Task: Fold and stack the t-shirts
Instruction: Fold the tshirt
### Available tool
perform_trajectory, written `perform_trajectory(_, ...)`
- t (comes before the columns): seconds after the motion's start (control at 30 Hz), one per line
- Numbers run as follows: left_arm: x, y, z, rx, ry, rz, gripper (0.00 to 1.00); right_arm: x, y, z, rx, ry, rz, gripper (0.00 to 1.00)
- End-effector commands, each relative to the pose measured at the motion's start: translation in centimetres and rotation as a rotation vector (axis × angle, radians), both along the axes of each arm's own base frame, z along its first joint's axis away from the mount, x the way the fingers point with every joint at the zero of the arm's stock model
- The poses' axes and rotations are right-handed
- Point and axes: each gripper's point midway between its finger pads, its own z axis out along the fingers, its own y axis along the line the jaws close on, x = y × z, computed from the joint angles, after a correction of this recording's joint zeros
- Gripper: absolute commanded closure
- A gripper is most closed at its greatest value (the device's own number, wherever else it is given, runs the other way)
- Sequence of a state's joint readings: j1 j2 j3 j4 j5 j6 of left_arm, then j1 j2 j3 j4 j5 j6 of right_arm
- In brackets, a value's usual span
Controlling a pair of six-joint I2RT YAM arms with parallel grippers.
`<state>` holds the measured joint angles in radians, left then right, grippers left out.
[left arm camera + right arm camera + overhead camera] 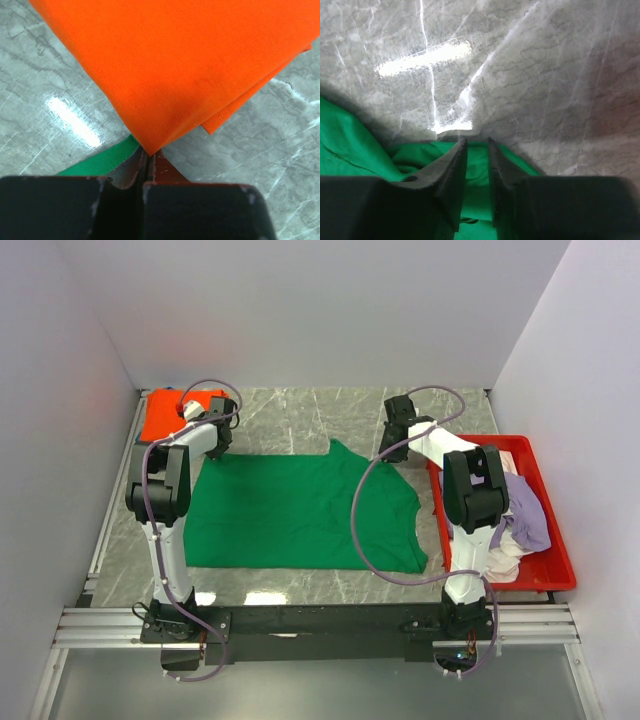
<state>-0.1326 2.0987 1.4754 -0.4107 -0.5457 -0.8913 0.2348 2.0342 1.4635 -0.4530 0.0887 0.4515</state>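
Observation:
A bright green t-shirt (300, 510) lies spread flat in the middle of the table. My left gripper (217, 448) sits at its back left corner, shut, with a strip of the green cloth (100, 162) running up into the jaws (148, 152). Just beyond those fingertips lies a folded orange t-shirt (190, 65) at the table's back left (165, 415). My right gripper (402, 445) is down on the green shirt's back right part. Its jaws (476, 141) stand a narrow gap apart with green cloth (350, 145) between and under them.
A red tray (560, 570) stands at the right edge, holding a crumpled lilac t-shirt (530, 515) and a white t-shirt (505, 555). Grey walls close in the table on three sides. Bare marble shows behind the green shirt.

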Motion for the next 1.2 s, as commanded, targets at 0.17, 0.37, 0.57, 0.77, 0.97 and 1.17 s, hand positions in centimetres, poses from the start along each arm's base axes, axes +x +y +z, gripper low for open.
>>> perform_trajectory(0.17, -1.3, -0.5, 0.1, -0.012, 0.04, -0.031, 0.99, 0.3, -0.7, 0.9, -0.01, -0.024, -0.022, 0.97)
perform_trajectory(0.37, -1.3, -0.4, 0.3, -0.011, 0.036, -0.033, 0.99, 0.3, -0.6, 1.7, 0.008, -0.042, -0.006, 0.75)
perform_trajectory(0.57, -1.2, -0.6, 0.1, -0.018, 0.036, -0.036, 0.99, 0.0, -0.8, 1.3, -0.015, -0.028, 0.0, 0.59)
perform_trajectory(0.77, -1.2, -0.7, 0.0, -0.024, 0.04, -0.036, 0.99, -0.2, -0.2, -0.5, -0.012, 0.024, 0.031, 0.57)
perform_trajectory(0.97, -1.3, -0.7, -0.1, -0.022, 0.043, -0.037, 0.99, -0.5, 0.2, -0.7, -0.02, 0.037, 0.041, 0.59)
perform_trajectory(1.17, -1.3, -0.6, 0.1, -0.022, 0.042, -0.035, 0.99, -0.7, 0.4, -0.7, -0.015, 0.049, 0.054, 0.77)
